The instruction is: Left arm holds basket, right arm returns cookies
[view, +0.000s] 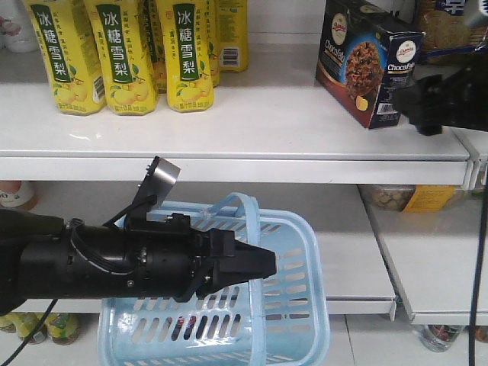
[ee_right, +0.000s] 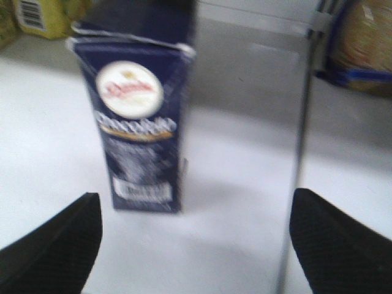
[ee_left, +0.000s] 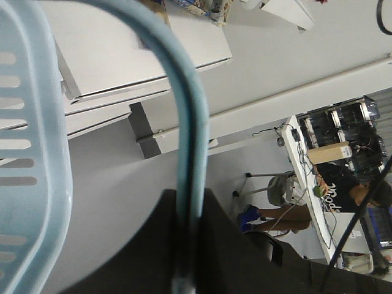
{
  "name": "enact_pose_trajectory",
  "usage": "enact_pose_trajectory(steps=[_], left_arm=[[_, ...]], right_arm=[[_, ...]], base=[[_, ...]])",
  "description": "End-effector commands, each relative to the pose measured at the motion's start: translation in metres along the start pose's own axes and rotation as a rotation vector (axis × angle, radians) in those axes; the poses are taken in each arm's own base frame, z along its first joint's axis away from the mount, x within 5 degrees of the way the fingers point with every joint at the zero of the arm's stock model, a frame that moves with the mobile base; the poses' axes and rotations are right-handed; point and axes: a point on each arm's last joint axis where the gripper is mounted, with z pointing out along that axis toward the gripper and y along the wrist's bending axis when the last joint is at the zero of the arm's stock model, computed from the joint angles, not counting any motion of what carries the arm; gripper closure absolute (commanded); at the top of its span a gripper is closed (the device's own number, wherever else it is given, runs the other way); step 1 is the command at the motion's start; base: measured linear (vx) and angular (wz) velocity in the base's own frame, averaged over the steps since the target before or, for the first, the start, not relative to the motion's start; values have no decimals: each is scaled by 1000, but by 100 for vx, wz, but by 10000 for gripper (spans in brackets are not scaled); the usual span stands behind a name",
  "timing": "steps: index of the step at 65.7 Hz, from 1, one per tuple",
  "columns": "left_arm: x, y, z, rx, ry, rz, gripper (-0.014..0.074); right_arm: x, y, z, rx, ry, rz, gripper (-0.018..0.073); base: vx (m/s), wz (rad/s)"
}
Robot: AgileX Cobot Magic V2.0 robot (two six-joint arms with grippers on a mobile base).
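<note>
- My left gripper (view: 255, 263) is matt black, hard and smooth-looking.
- The basket (view: 301, 305) I hold is light blue plastic, smooth with a slight sheen, its sides slotted.
- My right fingers (ee_right: 52, 245) carry black pads with a fine cross-hatched, grippy texture.
- The cookies (view: 366, 65) box is printed cardboard, dark navy, faintly glossy, its top edge scuffed pale.
- The shelf (view: 252, 133) is smooth white-painted board.
- Far left, the bottles (view: 122, 53) wear shiny yellow wrap.
</note>
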Motion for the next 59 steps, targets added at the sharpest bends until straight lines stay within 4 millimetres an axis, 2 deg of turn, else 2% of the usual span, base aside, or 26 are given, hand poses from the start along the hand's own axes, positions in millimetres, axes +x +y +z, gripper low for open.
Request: enact_pose_trajectory(steps=[1,7,14,40,52,59], left_arm=[[-7,-27,-8,123,-48,-7,599],[-7,-27,-8,123,-48,-7,599],[-7,-27,-8,123,-48,-7,599],[-7,-27,-8,123,-48,-7,599],[-7,-27,-8,123,-48,-7,599],[-7,-27,-8,123,-48,-7,599]], right_arm=[[-13,-4,-35,39,-85,6,-13],[-10,0,-56,49,-124,0,-13],[6,5,-74,74,-183,0,-13],[127,27,-119,161,-346,3,-13],[166,33,-130,195,-468,22,-13],[183,34,-127,208,-489,23,-13]], base=[[0,0],[0,0],[0,0],[0,0],[0,0],[0,0]])
